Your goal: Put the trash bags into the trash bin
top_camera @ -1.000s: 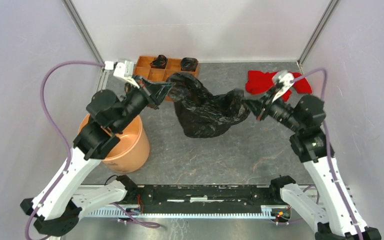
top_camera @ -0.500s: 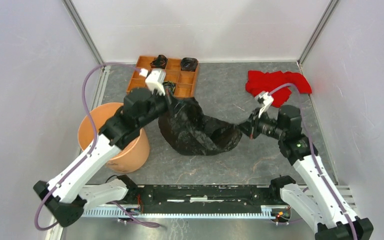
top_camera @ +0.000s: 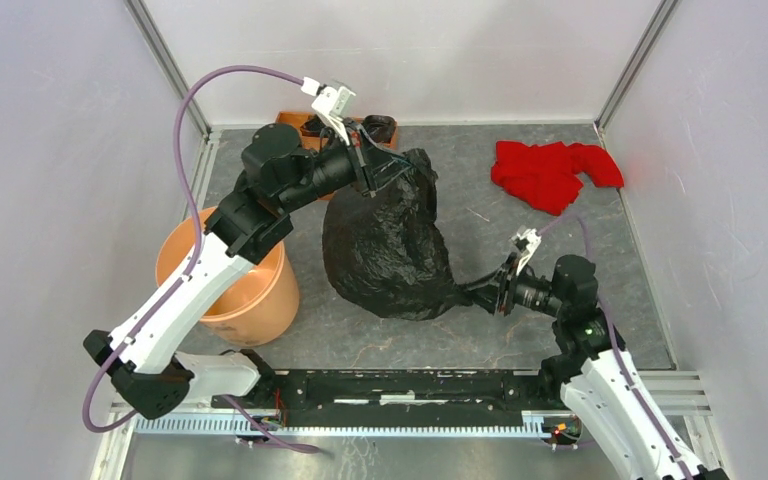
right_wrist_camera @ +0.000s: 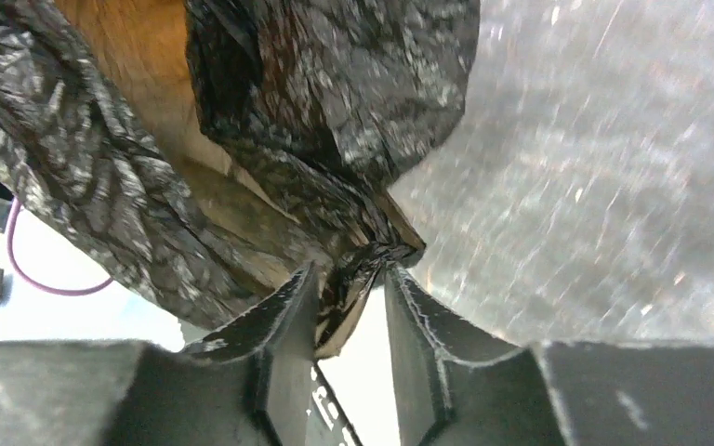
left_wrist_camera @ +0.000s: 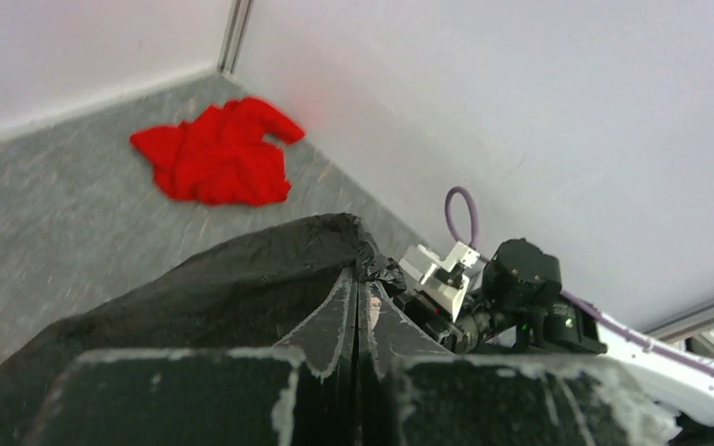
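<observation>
A crinkly glossy black plastic trash bag (top_camera: 390, 250) hangs from the jaws of the left gripper (top_camera: 388, 170). Its lower corner tapers to the jaws of the right gripper (top_camera: 476, 292). A round peach-orange plastic bucket (top_camera: 272, 298) stands well apart from both.

Lower trash bag (top_camera: 390, 240); lower, now-ajar right end effector (top_camera: 472, 293)

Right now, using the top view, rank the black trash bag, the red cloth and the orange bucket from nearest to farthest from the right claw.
Measured from the right claw:
1. trash bag: its stretched tip reaches the claw, with the bulk to the claw's left.
2. red cloth: farther back, towards the right rear corner.
3. orange bucket: far across on the left side.
</observation>
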You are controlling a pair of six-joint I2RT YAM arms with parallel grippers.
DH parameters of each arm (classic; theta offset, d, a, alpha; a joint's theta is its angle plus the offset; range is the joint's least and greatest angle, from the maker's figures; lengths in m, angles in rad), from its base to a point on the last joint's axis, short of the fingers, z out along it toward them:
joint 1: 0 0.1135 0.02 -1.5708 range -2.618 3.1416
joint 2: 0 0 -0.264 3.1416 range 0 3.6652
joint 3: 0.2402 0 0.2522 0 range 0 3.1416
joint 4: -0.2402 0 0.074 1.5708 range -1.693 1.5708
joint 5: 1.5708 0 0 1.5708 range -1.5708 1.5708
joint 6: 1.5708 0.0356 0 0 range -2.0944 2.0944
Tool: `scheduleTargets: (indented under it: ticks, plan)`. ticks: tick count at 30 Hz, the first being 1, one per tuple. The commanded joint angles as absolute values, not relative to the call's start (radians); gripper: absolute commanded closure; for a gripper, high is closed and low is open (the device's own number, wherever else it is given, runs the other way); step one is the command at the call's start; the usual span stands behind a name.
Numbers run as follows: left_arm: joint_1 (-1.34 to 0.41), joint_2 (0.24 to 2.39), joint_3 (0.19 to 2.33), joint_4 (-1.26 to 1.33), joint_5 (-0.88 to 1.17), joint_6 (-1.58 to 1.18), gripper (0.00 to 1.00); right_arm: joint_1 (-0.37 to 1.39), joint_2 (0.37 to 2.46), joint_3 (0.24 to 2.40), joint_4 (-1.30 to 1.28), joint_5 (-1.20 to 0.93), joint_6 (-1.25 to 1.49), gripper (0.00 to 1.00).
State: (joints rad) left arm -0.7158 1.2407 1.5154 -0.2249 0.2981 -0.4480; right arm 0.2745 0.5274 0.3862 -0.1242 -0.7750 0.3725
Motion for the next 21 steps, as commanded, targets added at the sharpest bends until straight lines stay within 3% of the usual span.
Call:
scheduleTargets:
  ticks: [1,4,8,10,17,21]
  plan:
    - [-0.718,1.243,1.497,-0.295,0.319,-0.342,0.98,0.283,0.499,0.343,-0.064,-0.816,0.420,0.55]
    - [-0.718,1.315,1.596,-0.319,0.359,-0.302,0.98,0.284,0.562,0.436,-0.172,-0.774,0.316,0.34]
    - [-0.726,1.419,1.793,-0.411,0.436,-0.252,0.98,0.284,0.713,0.714,-0.502,-0.436,0.035,0.15]
    - [-0.730,1.416,1.790,-0.415,0.476,-0.239,0.98,0.283,0.768,0.801,-0.530,-0.389,0.008,0.13]
    - [-0.733,1.408,1.789,-0.524,0.572,-0.185,0.98,0.293,0.894,1.011,-0.404,-0.528,-0.043,0.07]
    - [-0.733,1.408,1.783,-0.520,0.547,-0.205,0.98,0.437,0.927,0.969,-0.247,-0.509,0.076,0.07]
